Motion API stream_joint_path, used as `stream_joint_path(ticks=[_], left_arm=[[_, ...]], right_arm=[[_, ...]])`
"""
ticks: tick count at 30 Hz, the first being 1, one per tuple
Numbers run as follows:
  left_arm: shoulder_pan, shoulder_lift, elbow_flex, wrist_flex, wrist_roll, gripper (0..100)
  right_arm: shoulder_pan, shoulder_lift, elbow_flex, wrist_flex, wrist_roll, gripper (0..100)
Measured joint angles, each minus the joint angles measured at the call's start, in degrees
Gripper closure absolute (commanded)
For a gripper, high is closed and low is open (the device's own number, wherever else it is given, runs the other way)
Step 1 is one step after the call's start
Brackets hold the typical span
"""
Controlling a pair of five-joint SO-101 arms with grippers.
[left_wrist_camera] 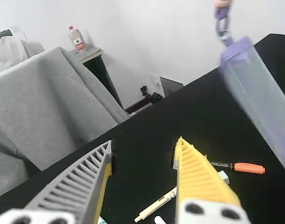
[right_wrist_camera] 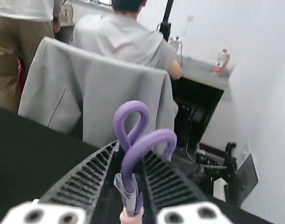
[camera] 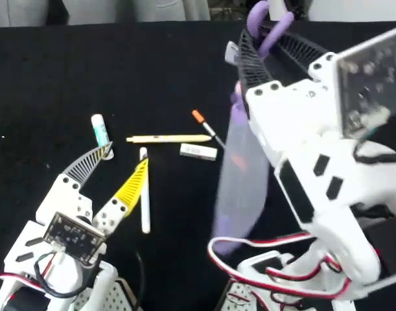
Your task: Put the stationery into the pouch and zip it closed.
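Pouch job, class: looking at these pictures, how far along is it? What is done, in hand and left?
Done: nothing packed; the glue stick, yellow pen, white pen, orange-capped marker and eraser all lie on the table. In hand: the right gripper holds the pouch up by its loop; the left gripper is open by the white pen. Left: packing all five and zipping.

This looks like an office or small lab workroom. There is a table (camera: 87, 78) under a black cloth, plain white walls (left_wrist_camera: 156, 37) and a grey jacket (right_wrist_camera: 95, 88) hung over a chair back. A dark desk (right_wrist_camera: 203, 77) carries a drinks bottle (right_wrist_camera: 221, 60), with cables (right_wrist_camera: 210, 161) tangled on the floor beside it.
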Motion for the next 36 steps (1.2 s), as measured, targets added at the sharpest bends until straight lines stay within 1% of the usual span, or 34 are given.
stream_joint_path(ticks=[6, 11, 12, 14, 16, 19, 21, 23, 25, 29, 31, 33, 36], left_arm=[[0.0, 0.0, 0.0, 5.4, 0.0, 78], [0.0, 0.0, -1.8, 9.4, 0.3, 78], [0.0, 0.0, -2.8, 10.1, 1.5, 78], [0.1, 0.0, -5.5, 10.7, 6.2, 78], [0.1, -0.1, -8.0, 11.2, 13.3, 75], [0.0, -0.1, -10.0, 11.3, 23.8, 67], [0.0, -0.1, -10.2, 11.9, 29.7, 65], [0.1, -0.1, -10.2, 12.4, 33.8, 65], [1.5, -0.1, -10.2, 12.4, 36.0, 65], [9.9, -0.1, -7.8, 12.0, 37.2, 65], [13.6, 0.1, -4.7, 9.9, 37.4, 65], [15.2, 1.6, -1.5, 7.5, 37.5, 65], [15.4, 5.1, 0.5, 4.1, 37.7, 65]], right_arm=[[-5.4, 0.0, 3.3, 1.6, 0.0, 98.7], [-6.3, 0.0, 3.3, 2.5, 0.0, 98.7], [-6.3, 0.0, 3.3, 2.5, 0.0, 98.8], [-6.5, 0.0, 3.3, 2.5, -0.1, 98.8], [-6.5, 0.0, 3.3, 2.5, -0.1, 98.8], [-6.5, 0.0, 3.3, 2.5, -0.1, 98.8], [-6.5, 0.0, 3.3, 2.5, -0.1, 98.8], [-6.5, 0.0, 3.3, 2.5, -0.1, 98.8], [-6.5, 0.0, 3.3, 2.5, -0.1, 98.8], [-6.7, 0.0, 3.3, 2.5, -0.1, 98.8], [-6.7, 0.0, 3.3, 2.5, -0.1, 98.8], [-6.7, 0.0, 3.7, 2.5, -0.1, 98.8], [-6.7, 0.0, 5.1, 2.5, -0.1, 98.8]])
